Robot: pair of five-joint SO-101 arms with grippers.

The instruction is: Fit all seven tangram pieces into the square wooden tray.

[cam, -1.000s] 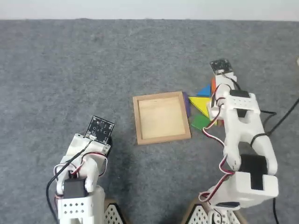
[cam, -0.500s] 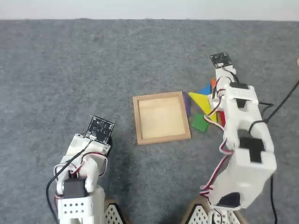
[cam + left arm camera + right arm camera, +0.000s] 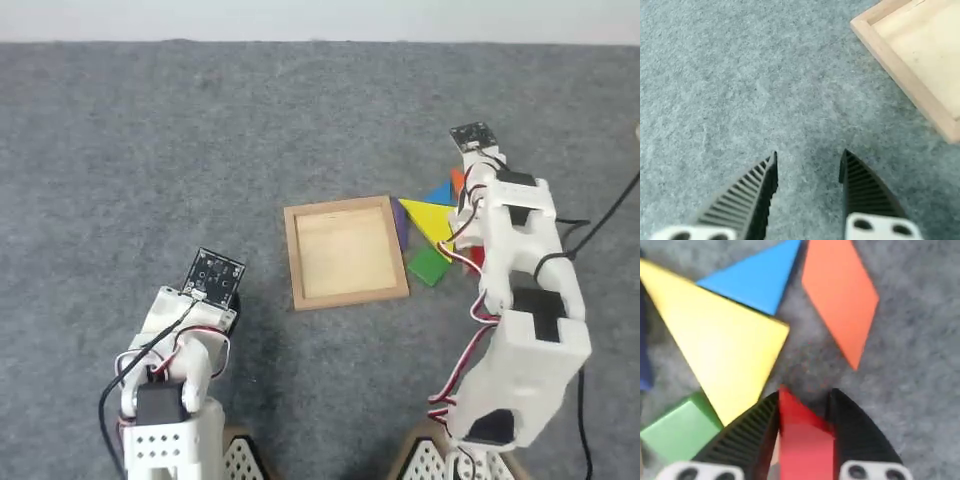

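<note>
Closely hemmed, right claw (image 3: 805, 394) pinches red piece (image 3: 805, 440) beside yellow triangle (image 3: 725, 355) edge.

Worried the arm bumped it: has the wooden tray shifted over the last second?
No. The wooden tray keeps the same spot and angle against the unmoved left arm in the high view.

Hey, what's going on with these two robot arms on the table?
They're working on a tangram puzzle. The right gripper has its jaws closed on a red tangram piece, next to the yellow triangle, blue triangle, orange parallelogram and green square lying on the grey carpet. The square wooden tray holds no pieces yet. The left gripper hangs open over carpet near the tray's corner.
</note>
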